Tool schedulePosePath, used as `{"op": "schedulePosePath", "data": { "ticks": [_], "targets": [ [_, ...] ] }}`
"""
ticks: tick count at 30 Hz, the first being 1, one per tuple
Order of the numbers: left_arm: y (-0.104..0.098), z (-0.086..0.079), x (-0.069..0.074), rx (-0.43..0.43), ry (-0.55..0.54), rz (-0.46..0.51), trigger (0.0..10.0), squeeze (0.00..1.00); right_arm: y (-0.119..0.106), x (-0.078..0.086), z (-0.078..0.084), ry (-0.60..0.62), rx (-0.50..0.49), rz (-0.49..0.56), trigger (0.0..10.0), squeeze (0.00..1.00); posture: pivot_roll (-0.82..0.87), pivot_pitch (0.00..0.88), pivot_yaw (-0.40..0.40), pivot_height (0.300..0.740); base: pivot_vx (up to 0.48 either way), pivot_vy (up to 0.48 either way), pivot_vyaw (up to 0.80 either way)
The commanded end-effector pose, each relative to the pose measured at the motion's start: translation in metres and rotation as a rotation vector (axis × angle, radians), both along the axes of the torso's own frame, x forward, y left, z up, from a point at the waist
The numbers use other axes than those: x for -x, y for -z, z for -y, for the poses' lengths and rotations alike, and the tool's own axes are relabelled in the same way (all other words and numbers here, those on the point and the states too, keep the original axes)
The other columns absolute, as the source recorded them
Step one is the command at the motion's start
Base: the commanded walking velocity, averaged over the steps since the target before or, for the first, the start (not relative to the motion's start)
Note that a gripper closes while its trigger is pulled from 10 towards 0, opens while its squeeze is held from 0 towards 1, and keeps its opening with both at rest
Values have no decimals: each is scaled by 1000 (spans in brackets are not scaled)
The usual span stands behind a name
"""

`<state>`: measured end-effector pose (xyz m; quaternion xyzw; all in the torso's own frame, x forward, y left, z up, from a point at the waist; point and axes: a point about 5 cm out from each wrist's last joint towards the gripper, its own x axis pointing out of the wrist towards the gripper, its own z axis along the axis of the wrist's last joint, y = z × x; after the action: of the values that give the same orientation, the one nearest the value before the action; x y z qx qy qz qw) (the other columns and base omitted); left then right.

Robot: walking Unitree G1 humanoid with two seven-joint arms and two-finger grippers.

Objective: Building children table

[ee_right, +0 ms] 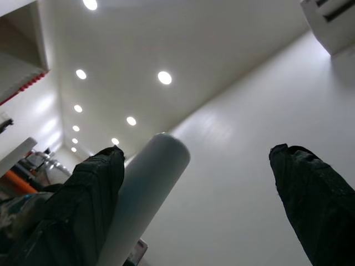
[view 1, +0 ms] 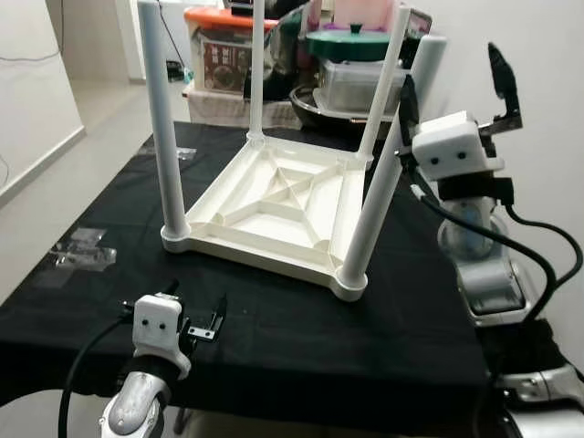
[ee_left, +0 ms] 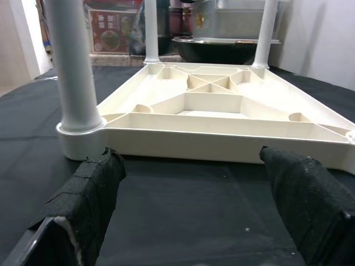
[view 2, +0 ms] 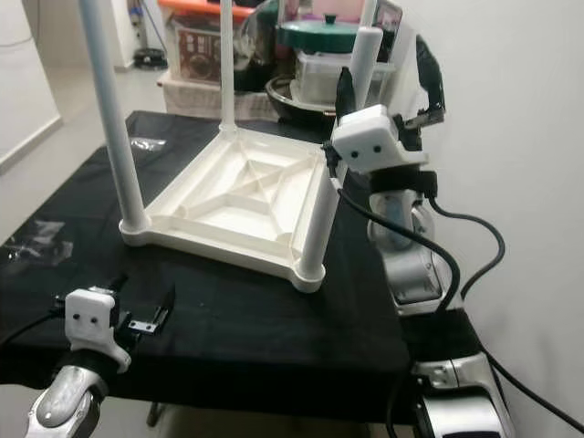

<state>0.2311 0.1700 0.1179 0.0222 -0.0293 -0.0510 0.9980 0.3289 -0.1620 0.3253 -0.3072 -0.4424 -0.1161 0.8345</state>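
Left eye view shows the white plastic children's table [view 1: 274, 205] upside down on the black cloth-covered work table [view 1: 301, 347], its ribbed underside facing up; this table is the landmark for everything else. All four white cylindrical plastic legs stand upright in its corner sockets, so the build looks nearly done; judging from this, what may remain is checking that the legs are seated and turning the table onto its feet.

Left of and nearer than the table's near left leg [view 1: 164, 137], the left gripper [view 1: 208, 321] sits low over the cloth, its two black fingers spread and holding nothing. It points toward the table's near edge but is apart from it.

At the table's near right corner, the near right leg [view 1: 374, 210] rises beside the raised right gripper [view 1: 452, 78]. Its fingers are spread wide, pointing upward. In the right wrist view the leg's rounded top lies just beside one finger [ee_right: 83, 199], well apart from the other; I cannot tell whether it touches.

Beyond the table's far edge stand stacked storage boxes and pots [view 1: 351, 64].
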Motion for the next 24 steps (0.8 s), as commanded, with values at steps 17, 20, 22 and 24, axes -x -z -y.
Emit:
{"op": "schedulePosePath", "data": {
  "ticks": [17,20,22,24],
  "targets": [
    [1,5,-1,3,7,5,10000,0,-1,-48,16,-243,-561,-261,0,0,52,0,-175,740,0,0,0],
    [1,5,-1,5,9,4,10000,0,-4,-49,20,-263,-614,-253,0,0,52,0,-175,740,0,0,0],
    [2,6,-2,7,13,2,10000,0,1,-54,23,-311,-722,-308,0,0,44,0,-170,740,0,0,0],
    [2,7,-2,8,14,2,10000,0,4,-57,25,-335,-782,-342,0,0,44,0,-170,740,0,0,0]
  ]
}}
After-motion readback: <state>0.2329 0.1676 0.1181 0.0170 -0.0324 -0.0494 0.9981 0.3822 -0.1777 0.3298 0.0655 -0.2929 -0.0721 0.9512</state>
